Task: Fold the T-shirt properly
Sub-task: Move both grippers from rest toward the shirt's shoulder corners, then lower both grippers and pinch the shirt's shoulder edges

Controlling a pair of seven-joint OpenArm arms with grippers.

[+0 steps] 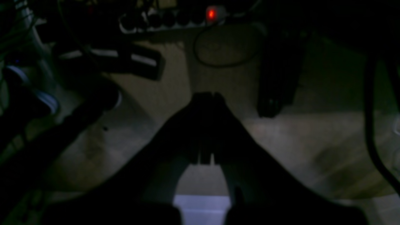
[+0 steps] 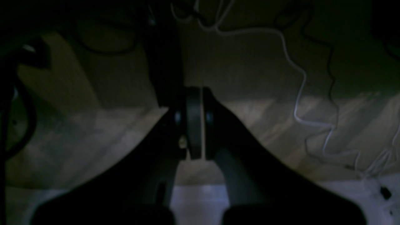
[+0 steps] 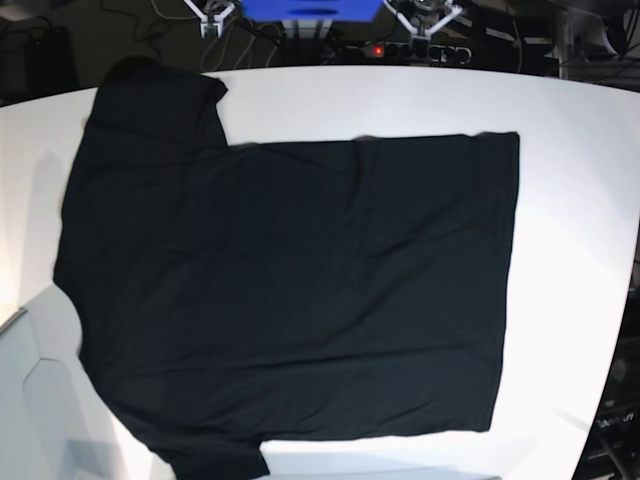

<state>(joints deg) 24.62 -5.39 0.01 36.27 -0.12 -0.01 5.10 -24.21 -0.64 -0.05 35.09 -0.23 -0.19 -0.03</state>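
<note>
The black T-shirt (image 3: 300, 290) lies spread flat on the white table (image 3: 580, 150) in the base view. Its sleeves are at the far left (image 3: 160, 95) and the near left (image 3: 215, 460), and its straight hem runs down the right (image 3: 505, 280). No tag or print shows. Both grippers are parked beyond the table's far edge, away from the shirt. The left gripper (image 3: 430, 15) and the right gripper (image 3: 212, 15) show only partly there. In the dark wrist views the left gripper (image 1: 207, 95) and the right gripper (image 2: 195, 90) have their fingers together, holding nothing, over the floor.
A power strip with a red light (image 1: 211, 14) lies on the floor behind the table and also shows in the base view (image 3: 377, 49). Loose cables (image 2: 300, 81) trail over the floor. A blue block (image 3: 310, 8) stands between the arm bases.
</note>
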